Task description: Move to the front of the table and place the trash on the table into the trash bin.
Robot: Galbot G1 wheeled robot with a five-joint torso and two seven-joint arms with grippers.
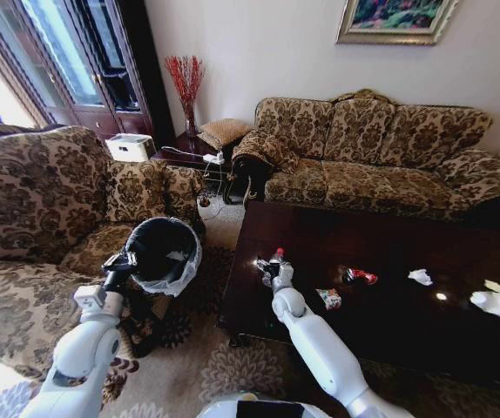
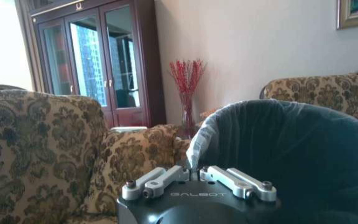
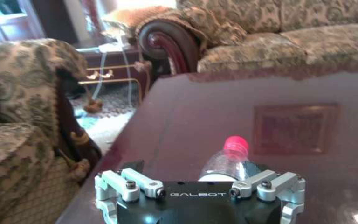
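Two arms are at work here, each with its own job. The left end effector (image 1: 119,261) is pinched shut on the rim of the trash bin (image 1: 165,252), a black bin with a whitish liner bag folded over its edge, and holds it up beside the patterned armchair (image 1: 32,200), just off the near left corner of the bench (image 1: 459,335). The right end effector (image 1: 270,268) sits low over that same corner with its fingers spread to either side of the clear plastic bottle (image 3: 224,163), whose red cap points away from the wrist; the fingers look not yet pressed onto it. So the step in hand seems to be the grasp of the first piece of trash. The next move calls for closing squarely on the slick round body so it does not roll away. Farther along the bench lie a red-and-white wrapper (image 1: 328,299), a red wrapper (image 1: 361,276), and two white tissues (image 1: 420,277) (image 1: 491,300).
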